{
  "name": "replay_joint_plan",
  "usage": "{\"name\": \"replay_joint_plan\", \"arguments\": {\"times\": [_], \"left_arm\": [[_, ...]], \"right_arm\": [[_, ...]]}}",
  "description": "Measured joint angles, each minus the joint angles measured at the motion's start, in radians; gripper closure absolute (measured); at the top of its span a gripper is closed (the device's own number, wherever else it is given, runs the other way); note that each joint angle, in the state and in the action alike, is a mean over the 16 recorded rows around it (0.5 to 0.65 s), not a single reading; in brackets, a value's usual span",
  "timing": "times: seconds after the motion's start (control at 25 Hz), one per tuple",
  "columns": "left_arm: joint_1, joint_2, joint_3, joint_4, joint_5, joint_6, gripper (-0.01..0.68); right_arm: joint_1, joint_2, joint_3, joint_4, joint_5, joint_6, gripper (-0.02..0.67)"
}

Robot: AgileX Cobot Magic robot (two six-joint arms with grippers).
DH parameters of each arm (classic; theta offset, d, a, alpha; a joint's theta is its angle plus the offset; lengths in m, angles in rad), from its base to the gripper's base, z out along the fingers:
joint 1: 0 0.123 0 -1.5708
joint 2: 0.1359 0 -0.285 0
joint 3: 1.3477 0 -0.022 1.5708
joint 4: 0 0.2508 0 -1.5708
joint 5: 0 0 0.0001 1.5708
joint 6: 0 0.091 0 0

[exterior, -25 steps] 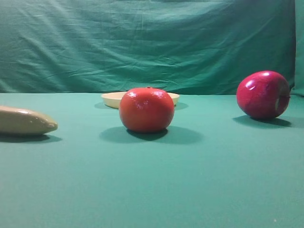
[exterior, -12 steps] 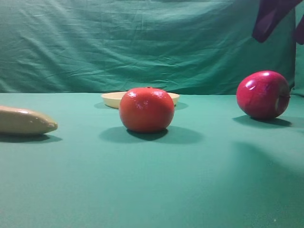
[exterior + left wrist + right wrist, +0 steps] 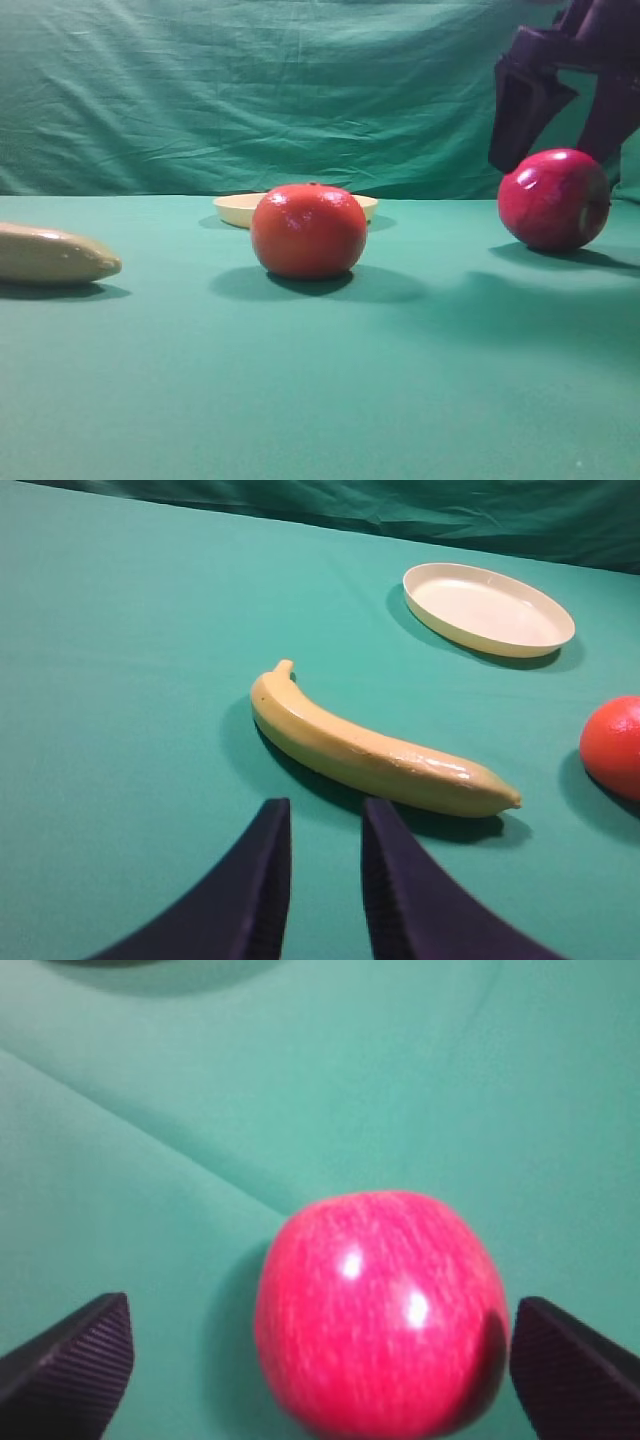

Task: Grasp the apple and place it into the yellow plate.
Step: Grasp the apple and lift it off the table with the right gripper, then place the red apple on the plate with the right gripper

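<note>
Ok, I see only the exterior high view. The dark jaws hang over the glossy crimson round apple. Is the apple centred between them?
Observer: Not quite. In the right wrist view the glossy crimson round apple lies between the open jaws of the right gripper, close to the jaw on that view's right.
Operator: And the shallow cream-yellow round plate, half hidden here behind the orange-red round tomato, is it empty?
Observer: Yes, the left wrist view shows nothing in it.
Operator: Where is the left gripper?
Observer: Its jaws point at the long pale yellow banana, just short of it.
</note>
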Motion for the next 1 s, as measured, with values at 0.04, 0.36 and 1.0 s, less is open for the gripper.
{"name": "replay_joint_plan", "arguments": {"times": [0.04,0.36,1.0], "left_arm": [[0.0,0.0,0.0,0.0,0.0,0.0,0.516],[0.0,0.0,0.0,0.0,0.0,0.0,0.516],[0.0,0.0,0.0,0.0,0.0,0.0,0.516]], "right_arm": [[0.0,0.011,-0.001,-0.002,-0.006,0.0,0.016],[0.0,0.057,-0.047,0.0,-0.023,0.0,0.095],[0.082,0.145,-0.47,0.074,0.041,-0.001,0.136]]}}
